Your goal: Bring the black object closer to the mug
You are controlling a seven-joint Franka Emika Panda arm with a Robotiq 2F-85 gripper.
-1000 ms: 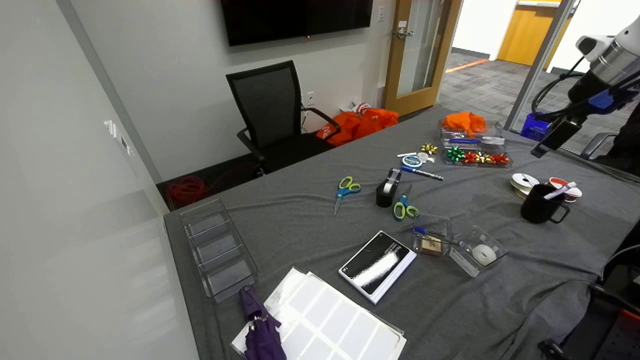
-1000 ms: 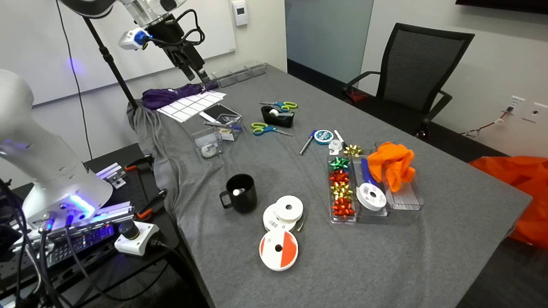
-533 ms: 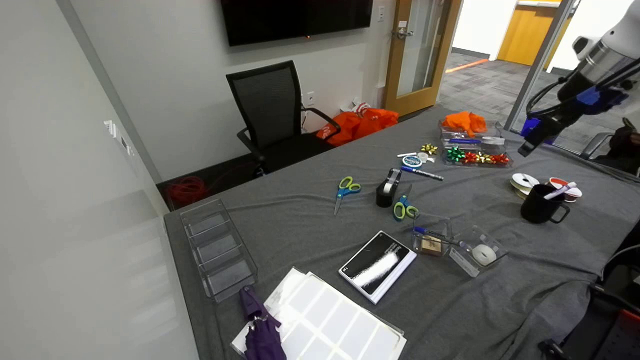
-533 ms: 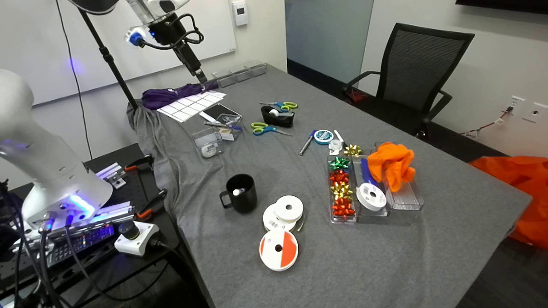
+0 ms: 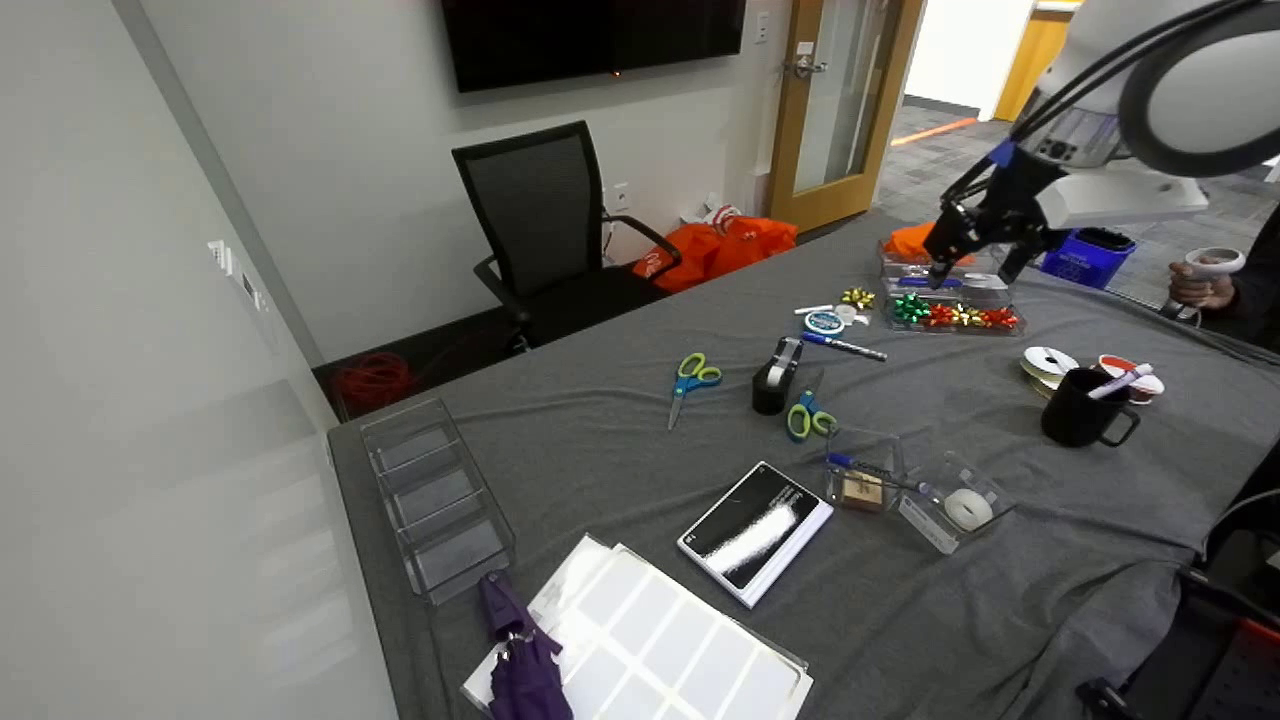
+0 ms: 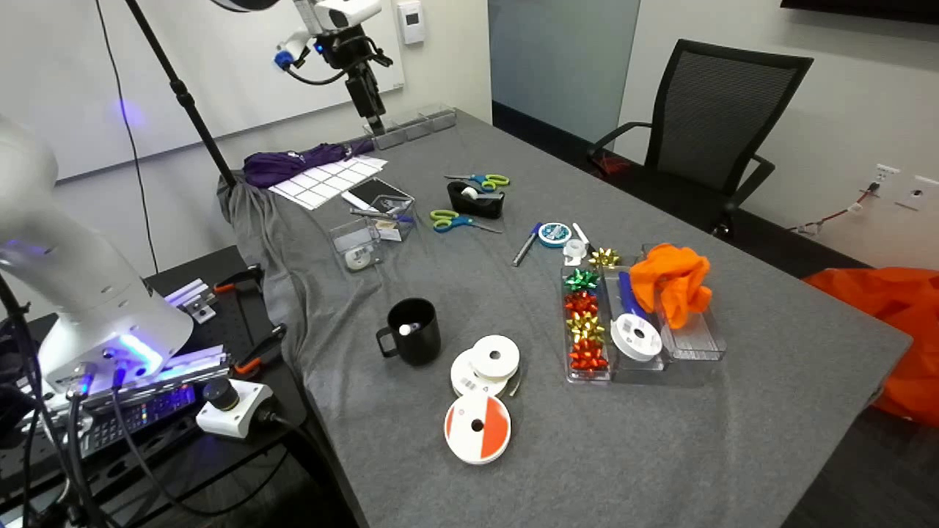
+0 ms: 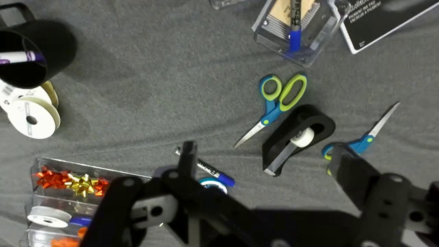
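Poised above the worktop [image 6: 623,447] with a wide, empty claw [image 7: 265,154], probably so as to straddle the black tape dispenser [image 7: 289,132], set just beside scissors [image 7: 272,114] and well apart from the mug [image 7: 55,51], seemingly used to store a marker [image 7: 17,57]. Chunky, wedge-like and apparently hard plastic in the dispenser's case, so perhaps better lifted than dragged over wrinkled, soft-looking grey cloth [image 7: 144,103].
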